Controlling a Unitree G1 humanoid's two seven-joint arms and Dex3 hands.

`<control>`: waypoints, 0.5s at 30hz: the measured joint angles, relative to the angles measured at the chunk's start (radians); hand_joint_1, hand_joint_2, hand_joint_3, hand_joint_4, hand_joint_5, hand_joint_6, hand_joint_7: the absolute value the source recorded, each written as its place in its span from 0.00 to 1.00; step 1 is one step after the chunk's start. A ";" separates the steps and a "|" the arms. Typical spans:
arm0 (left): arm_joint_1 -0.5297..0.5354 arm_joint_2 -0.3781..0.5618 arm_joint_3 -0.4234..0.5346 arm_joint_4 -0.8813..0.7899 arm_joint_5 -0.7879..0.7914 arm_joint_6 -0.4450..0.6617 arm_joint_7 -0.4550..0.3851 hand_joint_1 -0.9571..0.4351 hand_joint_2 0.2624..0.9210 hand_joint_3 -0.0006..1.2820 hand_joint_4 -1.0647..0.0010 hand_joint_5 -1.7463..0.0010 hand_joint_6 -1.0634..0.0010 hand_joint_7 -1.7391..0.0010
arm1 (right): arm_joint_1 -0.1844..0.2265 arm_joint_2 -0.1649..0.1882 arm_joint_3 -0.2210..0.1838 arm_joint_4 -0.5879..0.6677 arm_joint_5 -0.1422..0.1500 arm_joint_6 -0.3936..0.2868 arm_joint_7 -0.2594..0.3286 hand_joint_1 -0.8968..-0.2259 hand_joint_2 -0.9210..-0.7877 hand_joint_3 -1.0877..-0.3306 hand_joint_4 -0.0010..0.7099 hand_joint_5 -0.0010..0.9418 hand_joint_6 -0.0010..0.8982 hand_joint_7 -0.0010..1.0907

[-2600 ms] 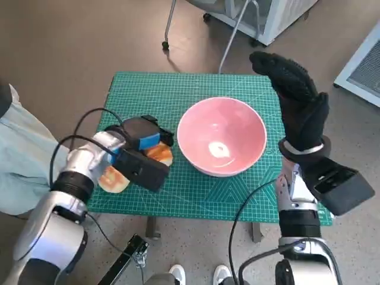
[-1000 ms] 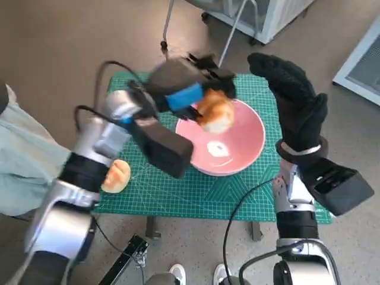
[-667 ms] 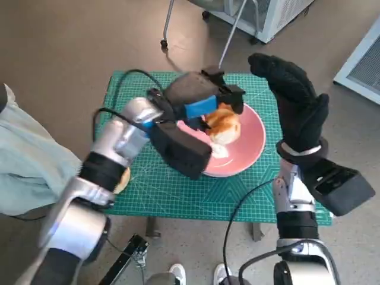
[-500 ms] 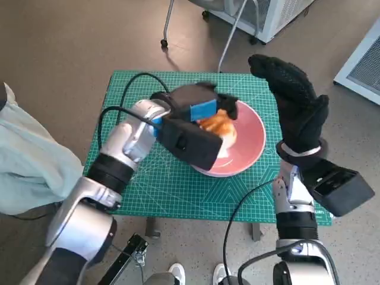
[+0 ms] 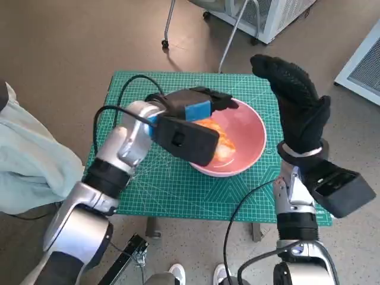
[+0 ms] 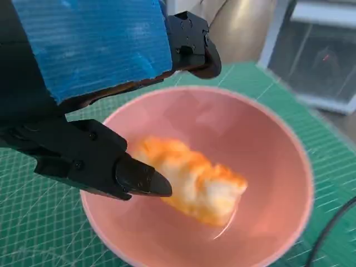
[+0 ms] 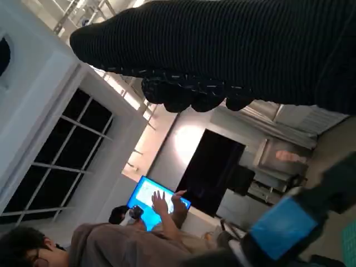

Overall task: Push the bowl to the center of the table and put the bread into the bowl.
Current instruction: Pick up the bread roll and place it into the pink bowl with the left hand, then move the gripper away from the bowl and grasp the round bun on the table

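Observation:
The pink bowl (image 5: 248,132) stands a little right of the middle of the green mat on the table (image 5: 178,190). A golden bread roll (image 5: 217,140) lies inside it. My left hand (image 5: 196,110) hovers over the bowl's left half, fingers apart and holding nothing. The left wrist view shows the bread (image 6: 194,183) on the bowl's (image 6: 272,167) floor, with the left hand (image 6: 100,83) above it and a fingertip (image 6: 142,177) beside its end. My right hand (image 5: 297,101) stands raised and spread just right of the bowl, touching nothing; its glove (image 7: 222,50) covers the top of the right wrist view.
Pale cloth (image 5: 29,172) lies off the table's left edge. Chair legs (image 5: 169,24) and a white cabinet (image 5: 279,15) stand beyond the far edge. Two feet (image 5: 178,274) show on the floor below. A person (image 7: 111,245) sits at a laptop in the right wrist view.
The left hand lifted a bread roll from the table's left side, carried it over the bowl and released it; the roll now lies in the bowl. The right hand stayed put.

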 measured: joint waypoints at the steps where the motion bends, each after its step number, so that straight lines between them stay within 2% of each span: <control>1: 0.010 0.013 0.009 -0.024 -0.014 0.000 -0.011 0.66 0.84 0.06 0.91 0.98 0.94 0.74 | 0.000 0.000 0.000 -0.002 -0.002 0.000 -0.002 0.32 0.00 0.41 0.43 0.01 0.00 0.76; 9: 0.145 0.194 0.128 -0.306 -0.122 0.061 -0.148 0.69 0.87 0.02 0.84 1.00 0.79 0.85 | 0.007 0.006 0.003 -0.024 -0.006 0.001 -0.021 0.32 0.00 0.41 0.43 0.01 0.00 0.76; 15: 0.285 0.360 0.244 -0.502 -0.191 0.123 -0.225 0.69 0.87 0.01 0.82 1.00 0.74 0.91 | 0.010 0.007 0.006 -0.032 -0.006 0.002 -0.030 0.32 0.00 0.41 0.43 0.01 0.00 0.76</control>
